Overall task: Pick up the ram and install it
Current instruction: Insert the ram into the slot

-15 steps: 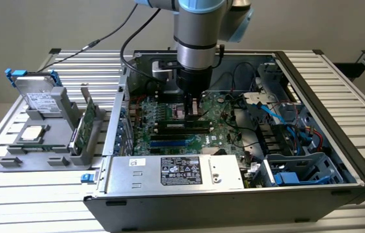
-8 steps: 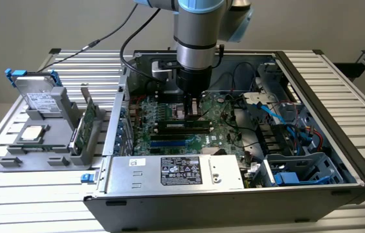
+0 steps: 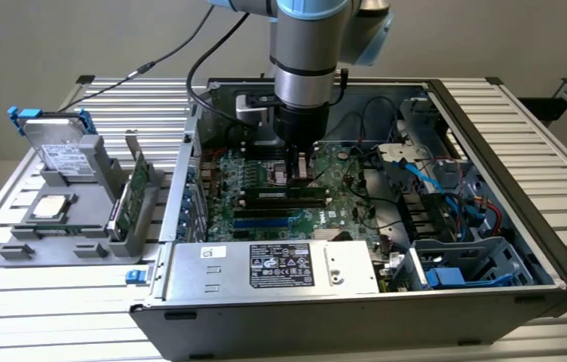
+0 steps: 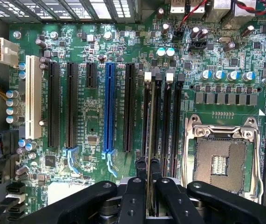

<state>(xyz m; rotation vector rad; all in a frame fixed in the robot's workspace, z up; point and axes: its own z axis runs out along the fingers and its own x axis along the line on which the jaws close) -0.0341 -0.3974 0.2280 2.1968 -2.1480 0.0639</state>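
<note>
My gripper [image 3: 301,175] is lowered inside the open computer case, right over the motherboard's memory slots [image 4: 170,121]. It is shut on the ram [image 4: 149,126], which the wrist view shows edge-on as a thin strip between the two black fingers [image 4: 137,191], lined up along the slot next to a white latch [image 4: 147,77]. In the exterior view the ram [image 3: 268,194] is a long dark stick lying along the slots just under the gripper. Whether it sits in the slot or hovers just above it, I cannot tell.
The bare CPU socket [image 4: 219,161] lies beside the memory slots, with a blue expansion slot [image 4: 108,107] and black ones on the other side. The power supply [image 3: 274,268] fills the case front and cables [image 3: 419,173] run on the exterior view's right. Outside the case a grey fixture [image 3: 72,226] carries a hard drive [image 3: 57,147] and a green card [image 3: 138,185].
</note>
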